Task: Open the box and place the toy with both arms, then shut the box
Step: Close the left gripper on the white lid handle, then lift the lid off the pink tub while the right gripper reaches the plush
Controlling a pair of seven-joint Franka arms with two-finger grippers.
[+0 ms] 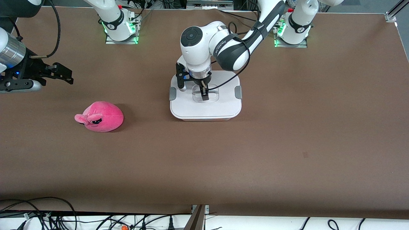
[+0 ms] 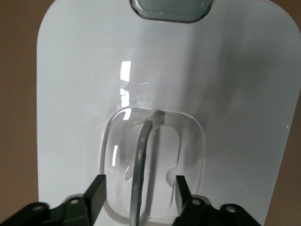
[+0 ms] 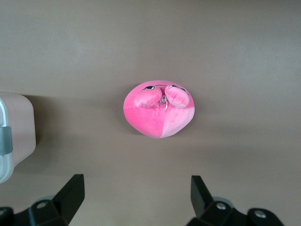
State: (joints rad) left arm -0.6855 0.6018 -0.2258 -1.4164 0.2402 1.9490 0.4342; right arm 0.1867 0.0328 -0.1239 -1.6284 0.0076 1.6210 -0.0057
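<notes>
The brown tabletop (image 1: 287, 134) carries only two things, and black cables lie along its edge nearest the front camera. The box (image 1: 205, 95) stands near the middle of the tabletop, closer to the robots' bases than to the front camera, and its white lid (image 1: 220, 107) is on, with one grey clip (image 1: 238, 92) at each short side. The left arm reaches down over the lid, and the left pincer (image 1: 204, 94) is lowered into the recessed clear handle (image 2: 141, 174). In the left wrist view its two black fingers (image 2: 96, 193) stand apart, one on each side of the thin handle bar, so the pincer is released and does not clamp it. The toy (image 1: 101, 117) lies on the tabletop toward the right arm's end, well apart from the box and a little nearer to the front camera. The right pincer (image 1: 65, 76) waits in the air above the tabletop at that end, beside the toy, also released, with its fingers (image 3: 70, 193) spread wide and nothing between them.
</notes>
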